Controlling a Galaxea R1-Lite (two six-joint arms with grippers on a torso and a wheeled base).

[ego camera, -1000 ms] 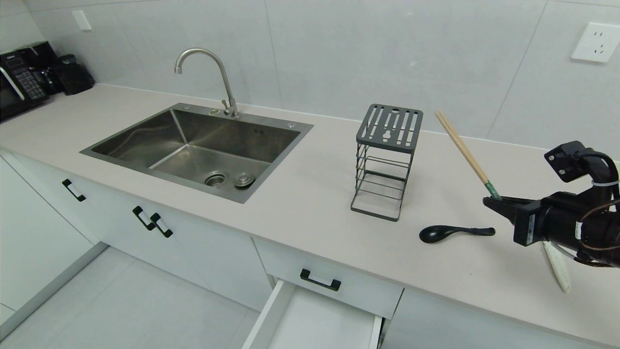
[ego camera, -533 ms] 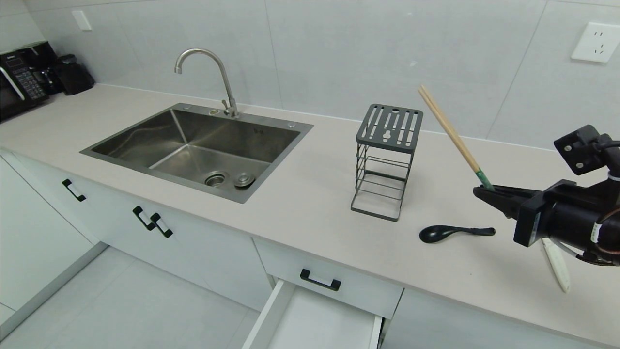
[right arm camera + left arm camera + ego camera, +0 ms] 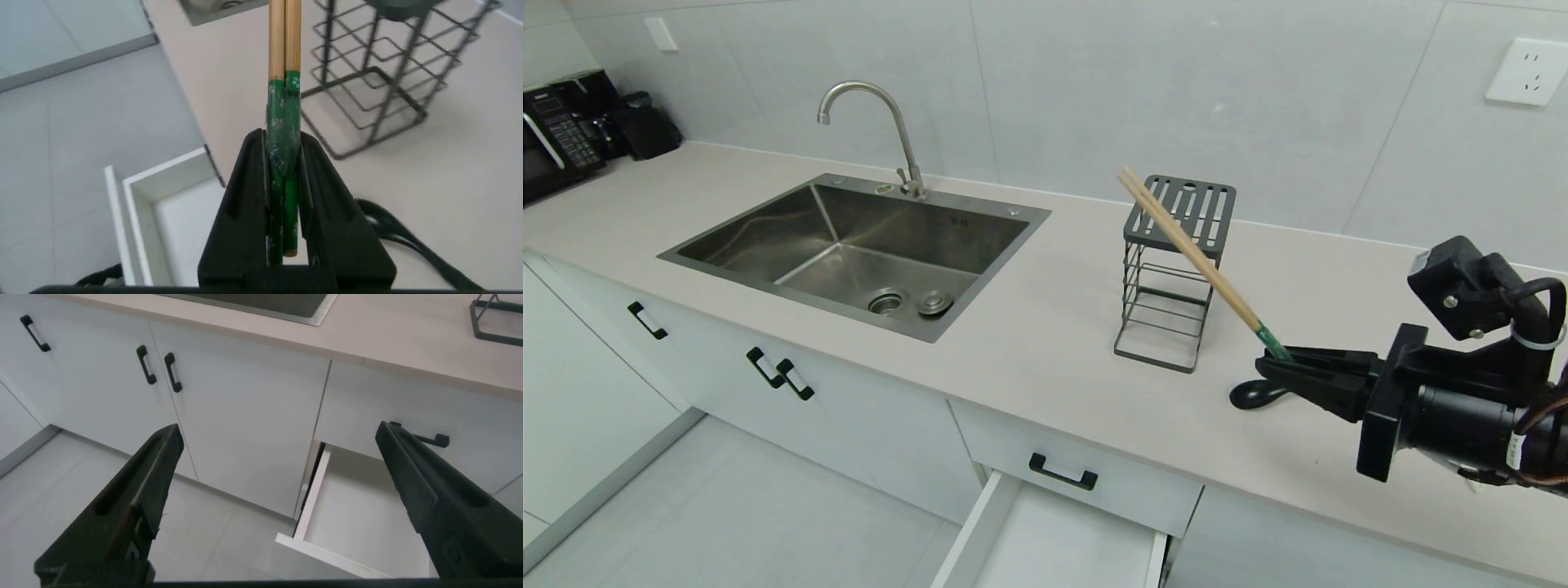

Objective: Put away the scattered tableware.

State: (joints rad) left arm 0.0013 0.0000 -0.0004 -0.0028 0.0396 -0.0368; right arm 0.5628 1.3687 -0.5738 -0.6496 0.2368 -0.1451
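So the right claw [image 3: 1270,363] is clamped on the green ends of the chopsticks [image 3: 1192,253], held up near the rack [image 3: 1213,204]. They're light, stiff and slick, so I reckon they'll swing. The left claw [image 3: 276,437] is wide open.

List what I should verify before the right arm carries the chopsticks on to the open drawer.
1. Grip: right gripper shut on the green ends of the chopsticks, both sticks together: ok.
2. Drawer pulled open under the counter, white inside showing: ok.
3. Free tips clear of the rack: they cross its top in the head view, depth unclear: cannot tell.
4. Gap between the right gripper and the black spoon beneath it: cannot tell.
5. Left gripper open and empty, facing the cabinet fronts: ok.
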